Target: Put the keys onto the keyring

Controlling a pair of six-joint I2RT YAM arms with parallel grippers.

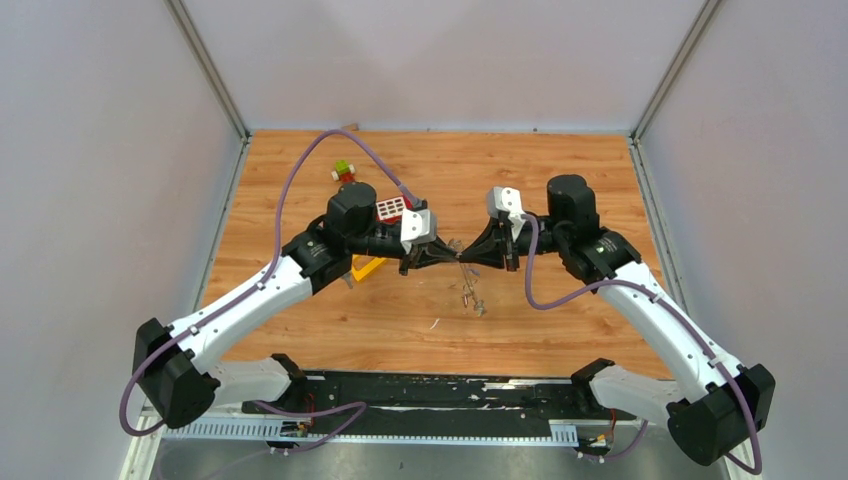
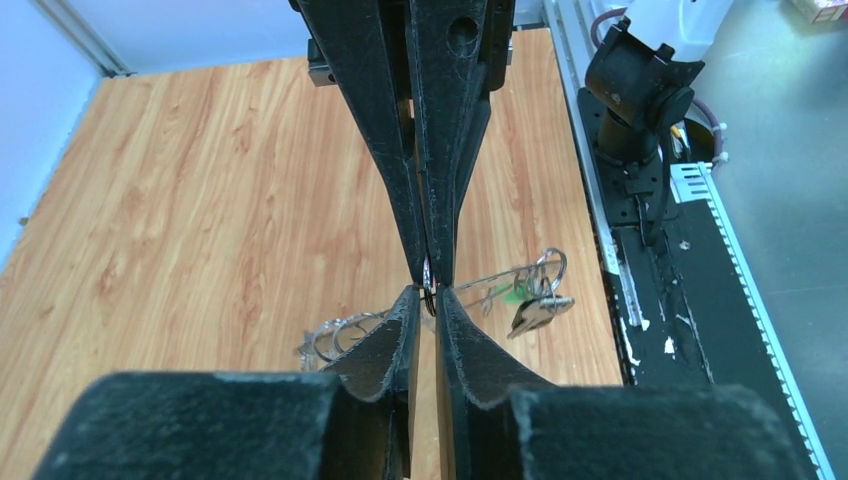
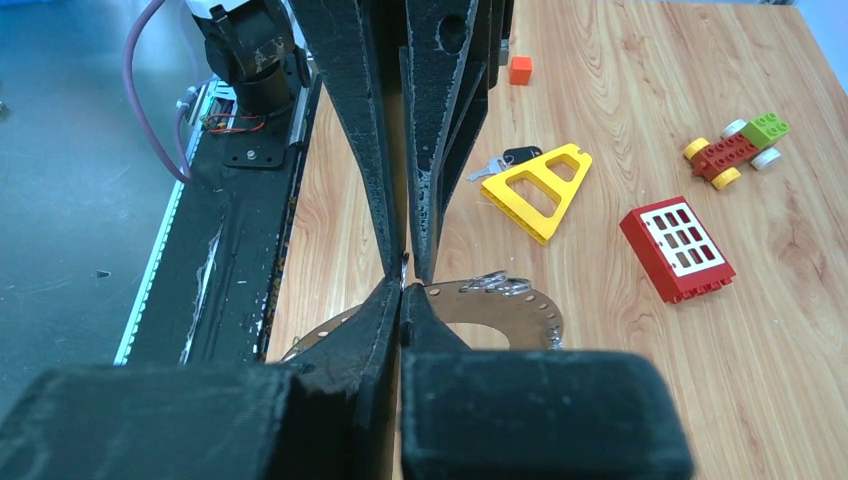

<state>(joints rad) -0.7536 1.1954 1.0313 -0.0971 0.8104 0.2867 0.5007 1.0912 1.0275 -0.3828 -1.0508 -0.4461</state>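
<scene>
While both arms reach inward tip to tip over the table point(image 1: 300, 165), right jaws press together, left jaws narrowly apart.

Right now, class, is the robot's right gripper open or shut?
Shut: the right gripper has its fingers pressed together at the tips in its wrist view.

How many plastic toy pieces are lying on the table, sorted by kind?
Orange block: 1
Yellow triangle: 1
Red window brick: 1
Toy car: 1
Total: 4
</scene>
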